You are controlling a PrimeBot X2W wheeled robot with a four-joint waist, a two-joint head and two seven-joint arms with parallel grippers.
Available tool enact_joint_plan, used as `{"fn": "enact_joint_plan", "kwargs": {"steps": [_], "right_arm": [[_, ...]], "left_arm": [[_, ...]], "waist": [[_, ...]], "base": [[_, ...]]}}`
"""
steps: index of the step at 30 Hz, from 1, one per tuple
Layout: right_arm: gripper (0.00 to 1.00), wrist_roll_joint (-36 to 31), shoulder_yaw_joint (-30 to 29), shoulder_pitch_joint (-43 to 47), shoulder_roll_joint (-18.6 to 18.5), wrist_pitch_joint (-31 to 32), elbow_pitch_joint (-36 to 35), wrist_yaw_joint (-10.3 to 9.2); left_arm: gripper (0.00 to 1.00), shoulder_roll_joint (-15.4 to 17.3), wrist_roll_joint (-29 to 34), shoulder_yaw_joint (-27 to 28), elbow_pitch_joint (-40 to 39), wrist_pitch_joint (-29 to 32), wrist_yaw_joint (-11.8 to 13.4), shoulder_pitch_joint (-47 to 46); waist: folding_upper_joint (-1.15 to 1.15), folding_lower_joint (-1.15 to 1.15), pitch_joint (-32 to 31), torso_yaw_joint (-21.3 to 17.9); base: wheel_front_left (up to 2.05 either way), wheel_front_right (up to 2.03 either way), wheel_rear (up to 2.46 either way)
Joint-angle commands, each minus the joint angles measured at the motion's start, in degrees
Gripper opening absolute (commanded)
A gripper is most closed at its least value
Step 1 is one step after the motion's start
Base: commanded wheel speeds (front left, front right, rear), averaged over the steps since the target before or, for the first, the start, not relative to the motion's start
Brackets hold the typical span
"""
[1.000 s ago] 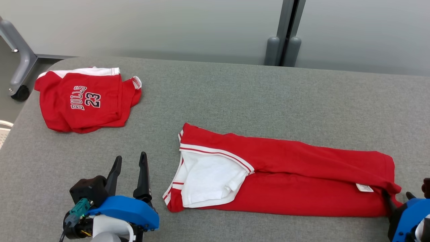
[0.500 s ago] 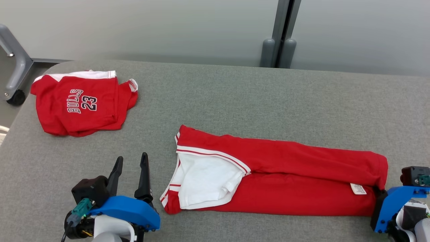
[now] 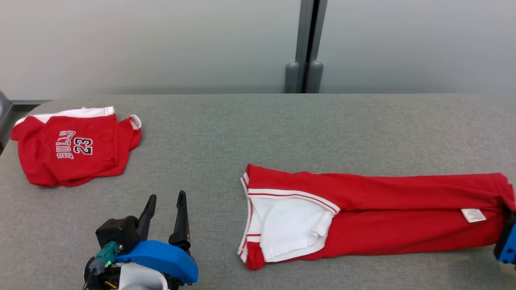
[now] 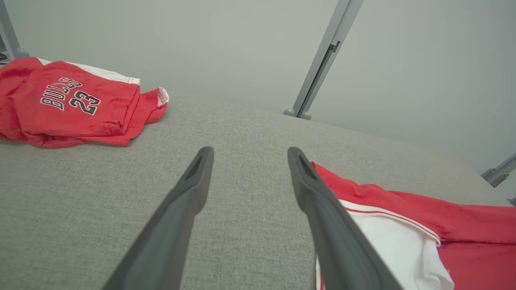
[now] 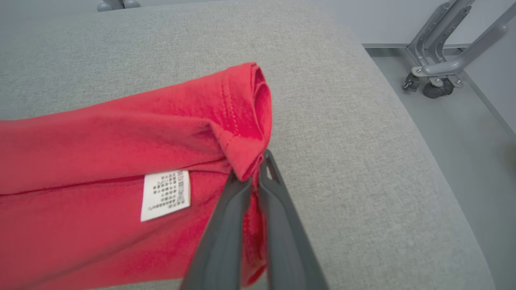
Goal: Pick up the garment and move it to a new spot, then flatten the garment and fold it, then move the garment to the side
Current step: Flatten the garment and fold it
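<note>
Pinched together, the right fingers (image 5: 225, 229) hold a fold of red cloth at the bottom hem (image 5: 242, 121) of a shirt (image 3: 403, 217). The grip sits just past the white label (image 5: 166, 194), at the near corner of that end. The left fingers (image 4: 181, 209) stand wide apart and hold nothing. They hover low over bare bench (image 3: 242, 129), just beside the collar end of the shirt but not touching it.

The shirt lies stretched across the right half of the bench, with the collar end toward the middle and the bottom hem near the right edge. Its body is folded over lengthwise and looks fairly smooth. A white sleeve is folded in over the body. Another red shirt (image 3: 72, 157), printed with "BULLS 23", lies folded at the far left, well apart from this one.

Judging by how things lie, the task is somewhere in its middle. The stretched shirt is laid out long and mostly flat, though the folded-in sleeve could do with smoothing. No crosswise fold is made yet. A grip on the hem would suit either pulling the cloth straight or carrying that end over to the collar, and which one cannot be told. The folding and the move to the side are not yet done.
</note>
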Motion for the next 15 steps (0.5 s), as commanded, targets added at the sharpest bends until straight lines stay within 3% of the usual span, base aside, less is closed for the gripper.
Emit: {"fn": "enact_joint_plan", "kwargs": {"steps": [1,7,15], "right_arm": [[0.00,0.1,-0.8,0.8,-0.8,-0.3,-0.7,-0.06],[0.00,2.0,-1.6,0.6,1.4,0.1,-5.1,-0.03],[0.00,6.7,6.3,3.9,5.0,3.7,-19.7,-0.03]], "left_arm": [[1.00,0.0,-0.2,0.0,0.0,-0.1,0.0,0.4],[1.00,0.1,0.2,-0.7,0.6,0.4,0.4,0.5],[1.00,-0.3,-0.4,-1.0,0.9,0.8,0.3,0.6]], "waist": [[-0.01,0.00,-0.3,-0.7],[-0.01,0.00,-1.0,-2.0],[-0.01,0.00,-2.9,-0.3]], "base": [[0.00,0.00,0.00],[0.00,0.00,0.00],[0.00,0.00,0.00]]}}
